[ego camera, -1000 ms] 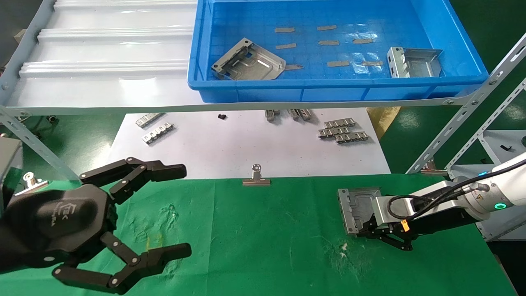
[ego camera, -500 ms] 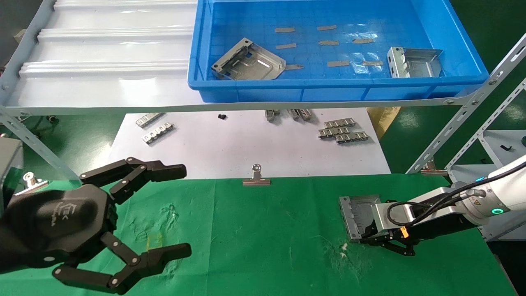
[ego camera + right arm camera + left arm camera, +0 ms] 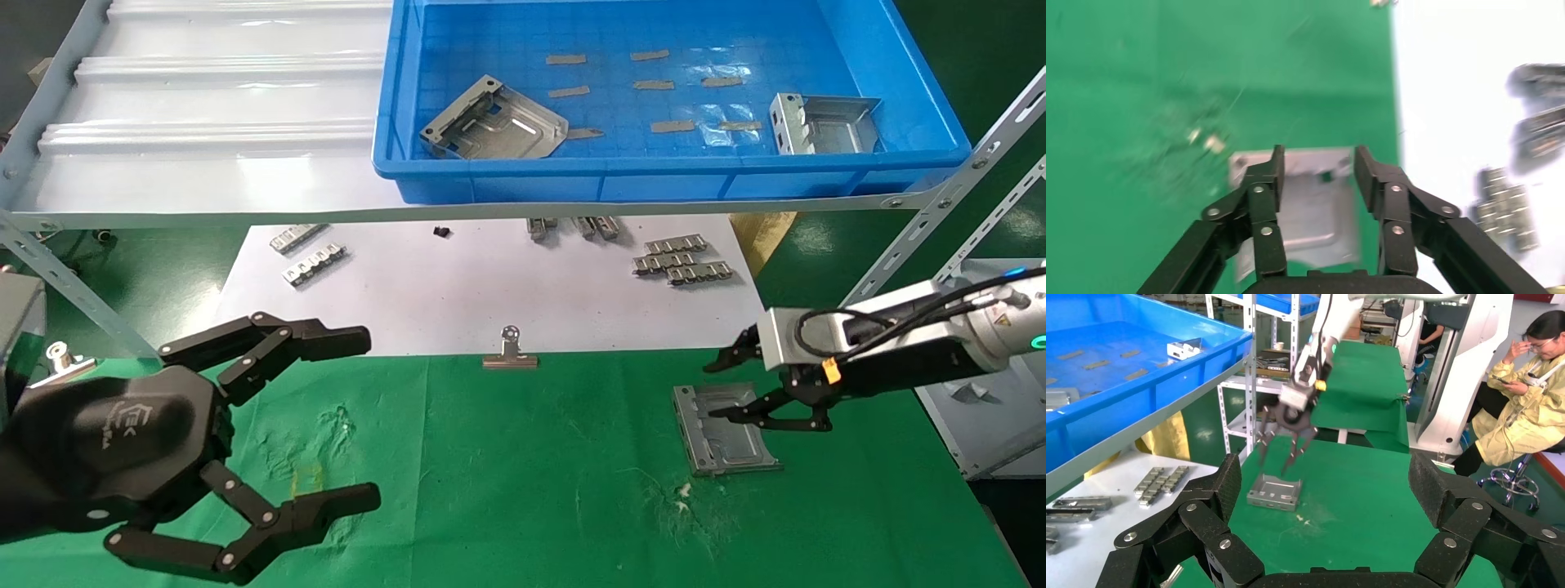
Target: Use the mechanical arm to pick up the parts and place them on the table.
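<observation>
My right tool hangs spread above the part, which lies flat on the green table with open cloth all around. Two more parts wait in the blue bin overhead. Left tool sits parked, spread wide.

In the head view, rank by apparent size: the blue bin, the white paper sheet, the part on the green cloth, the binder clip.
1. blue bin
2. white paper sheet
3. part on the green cloth
4. binder clip
</observation>
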